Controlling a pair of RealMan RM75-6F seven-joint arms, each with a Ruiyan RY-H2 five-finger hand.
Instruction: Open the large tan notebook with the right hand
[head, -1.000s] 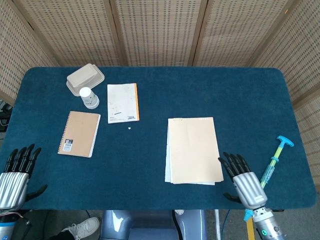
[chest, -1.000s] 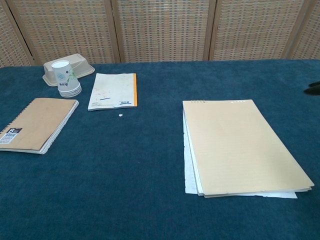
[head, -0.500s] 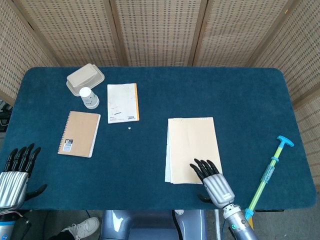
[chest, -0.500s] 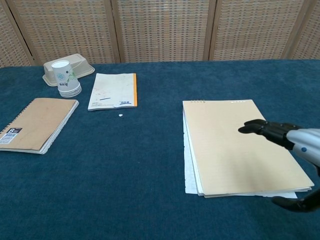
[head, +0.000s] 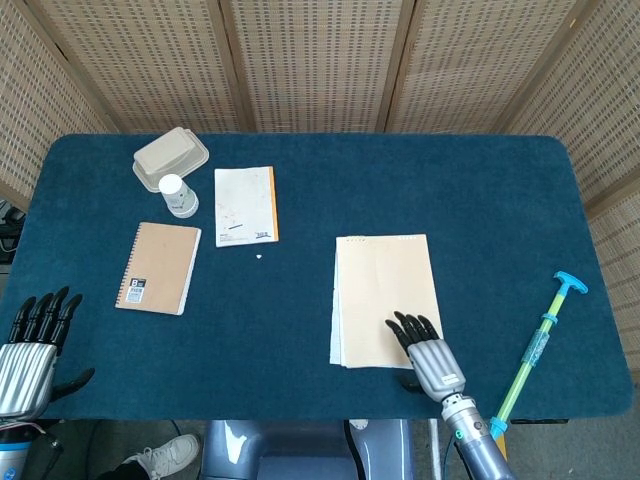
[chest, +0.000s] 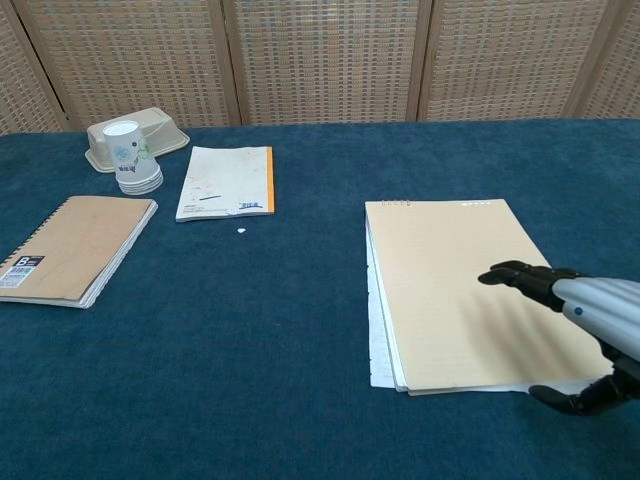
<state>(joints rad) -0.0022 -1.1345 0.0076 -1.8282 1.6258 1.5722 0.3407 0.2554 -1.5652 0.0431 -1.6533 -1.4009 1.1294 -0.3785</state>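
The large tan notebook (head: 389, 295) (chest: 470, 285) lies closed and flat on the blue table, right of centre, with white sheets sticking out along its left and near edges. My right hand (head: 430, 355) (chest: 575, 325) hovers over the notebook's near right corner, fingers stretched out and apart, thumb hanging below the near edge, holding nothing. My left hand (head: 30, 345) hovers above the table's near left corner, fingers spread and empty; the chest view does not show it.
A small spiral tan notebook (head: 159, 267) lies at the left. A white pad with an orange spine (head: 245, 205), stacked paper cups (head: 178, 196) and a beige food box (head: 170, 158) sit behind it. A blue-green syringe-like tool (head: 540, 340) lies near the right edge.
My right hand moved left from beside the notebook to over its near right corner, and sank much lower. The left hand and the notebook have not moved.
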